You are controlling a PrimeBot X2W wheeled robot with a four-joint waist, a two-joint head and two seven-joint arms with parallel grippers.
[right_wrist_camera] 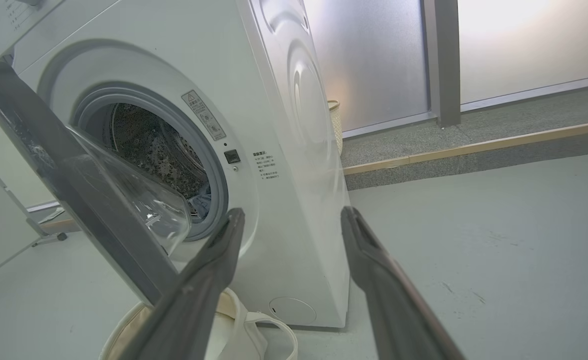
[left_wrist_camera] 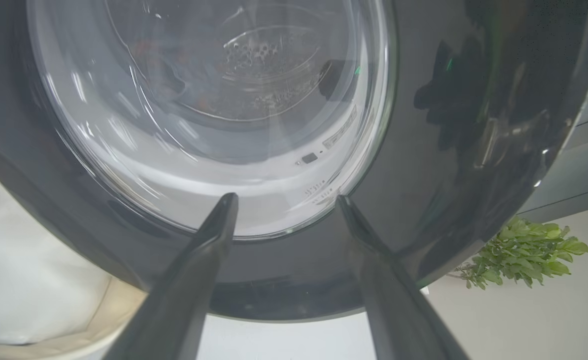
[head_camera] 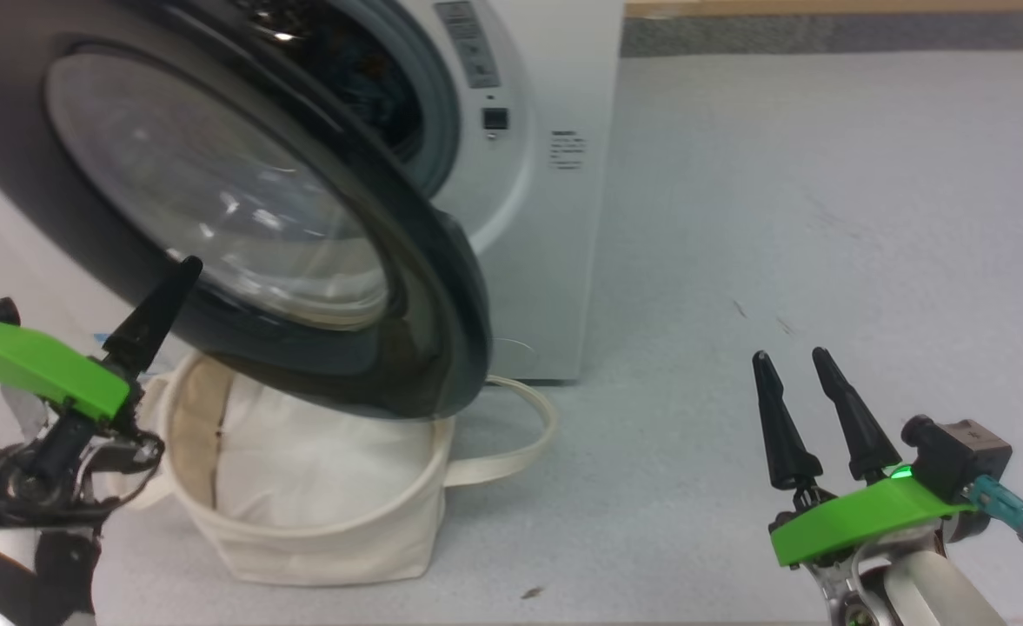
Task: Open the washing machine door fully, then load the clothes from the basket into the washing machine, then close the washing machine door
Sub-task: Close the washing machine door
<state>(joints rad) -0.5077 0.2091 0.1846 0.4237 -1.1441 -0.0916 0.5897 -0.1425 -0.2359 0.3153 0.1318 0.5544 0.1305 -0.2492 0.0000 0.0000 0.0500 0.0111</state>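
The washing machine (head_camera: pixel 546 261) stands at the back with its door (head_camera: pixel 424 287) swung partly open, hanging over the basket (head_camera: pixel 328 539). The basket is empty. Some light blue fabric, the clothes (right_wrist_camera: pixel 201 202), shows low in the drum. My left gripper (head_camera: pixel 185 265) is at the lower left, one dark finger up against the door's black rim. In the left wrist view that gripper (left_wrist_camera: pixel 286 197) is open and empty, just in front of the door's (left_wrist_camera: pixel 448 150) glass. My right gripper (head_camera: pixel 789 355) hangs open over the bare floor, right of the machine (right_wrist_camera: pixel 284 125).
Grey floor (head_camera: pixel 824 217) stretches wide to the right of the machine. A raised ledge with a wooden strip (right_wrist_camera: pixel 473 147) runs along frosted glass panels behind. A green plant (left_wrist_camera: pixel 523 250) stands beyond the door. A basket strap (head_camera: pixel 528 435) loops onto the floor.
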